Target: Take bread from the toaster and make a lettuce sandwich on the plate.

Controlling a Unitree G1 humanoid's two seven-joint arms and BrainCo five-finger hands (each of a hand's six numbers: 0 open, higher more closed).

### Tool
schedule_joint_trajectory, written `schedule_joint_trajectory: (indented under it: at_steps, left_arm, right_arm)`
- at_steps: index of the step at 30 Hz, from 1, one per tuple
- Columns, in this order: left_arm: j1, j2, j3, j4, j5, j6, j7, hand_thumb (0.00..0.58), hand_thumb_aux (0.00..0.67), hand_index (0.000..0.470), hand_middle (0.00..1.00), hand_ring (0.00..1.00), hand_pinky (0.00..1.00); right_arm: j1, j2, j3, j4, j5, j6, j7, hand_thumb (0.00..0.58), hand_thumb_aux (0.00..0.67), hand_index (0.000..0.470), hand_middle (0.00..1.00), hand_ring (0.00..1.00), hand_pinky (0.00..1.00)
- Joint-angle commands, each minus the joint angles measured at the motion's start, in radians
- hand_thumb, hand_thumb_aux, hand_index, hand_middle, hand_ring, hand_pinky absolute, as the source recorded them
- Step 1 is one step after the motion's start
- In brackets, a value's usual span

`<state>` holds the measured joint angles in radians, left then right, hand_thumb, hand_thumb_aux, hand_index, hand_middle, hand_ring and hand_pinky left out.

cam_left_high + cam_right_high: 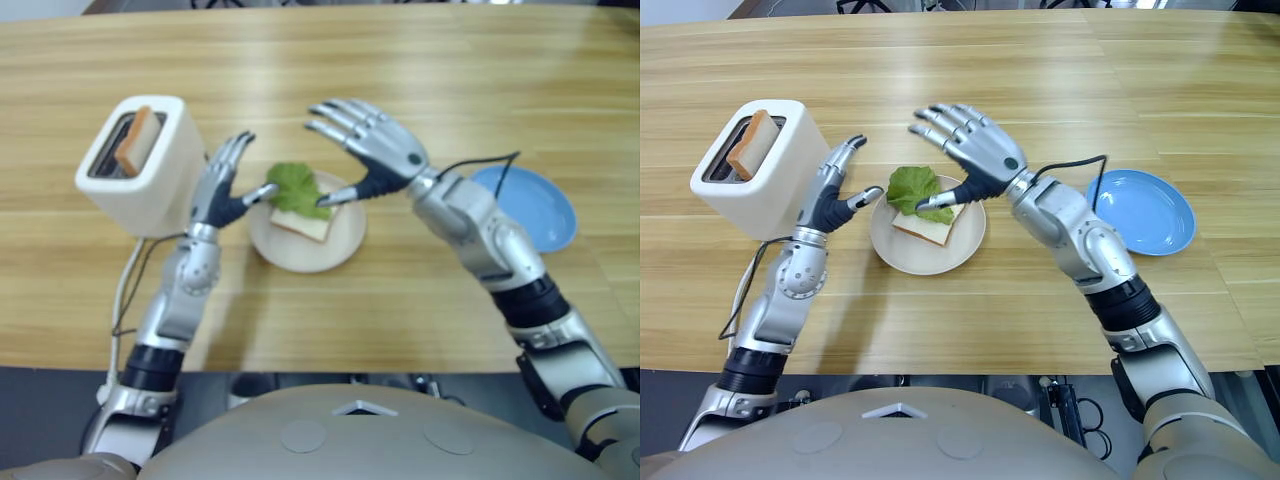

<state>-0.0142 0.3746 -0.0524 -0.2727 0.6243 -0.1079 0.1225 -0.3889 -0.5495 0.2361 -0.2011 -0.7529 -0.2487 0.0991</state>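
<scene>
Left hand (835, 190) is open, holding nothing, between the white toaster (760, 195) with one bread slice (750, 143) in its slot and the beige plate (930, 263). That plate has another slice (932, 231) with lettuce (910, 186) on top; right hand (975, 150) hovers there, fingers spread, thumb tip at the leaf, blue plate (1150, 215) further right

Cream toaster (755, 170) holding golden-brown bread (750, 143); green lettuce (912, 187) on a white slice (930, 229); beige plate (928, 250); blue plate (1150, 215), right; light wood-grain table (1040, 70).
</scene>
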Motion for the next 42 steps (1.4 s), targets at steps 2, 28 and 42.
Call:
schedule_joint_trajectory:
  at_steps: [2, 28, 42]
  left_arm:
    - [-0.014, 0.135, 0.201, -0.176, 0.094, 0.082, -0.048, 0.0, 0.0, 0.0, 0.0, 0.0, 0.0]
    - [-0.179, 0.307, 0.134, 0.441, 0.089, 0.215, -0.127, 0.0, 0.0, 0.0, 0.0, 0.0, 0.0]
    - [-0.172, 0.32, 0.15, 0.46, 0.005, 0.245, -0.116, 0.58, 0.67, 0.46, 1.0, 1.0, 1.0]
  right_arm:
    - [0.058, 0.0, -0.081, 0.067, 0.043, 0.025, -0.043, 0.0, 0.0, 0.0, 0.0, 0.0, 0.0]
    - [0.214, 0.175, -0.535, 0.107, 0.857, 0.079, -0.006, 0.0, 0.0, 0.0, 0.0, 0.0, 0.0]
    - [0.226, 0.186, -0.526, 0.101, 0.844, 0.095, -0.008, 0.0, 0.0, 0.0, 0.0, 0.0, 0.0]
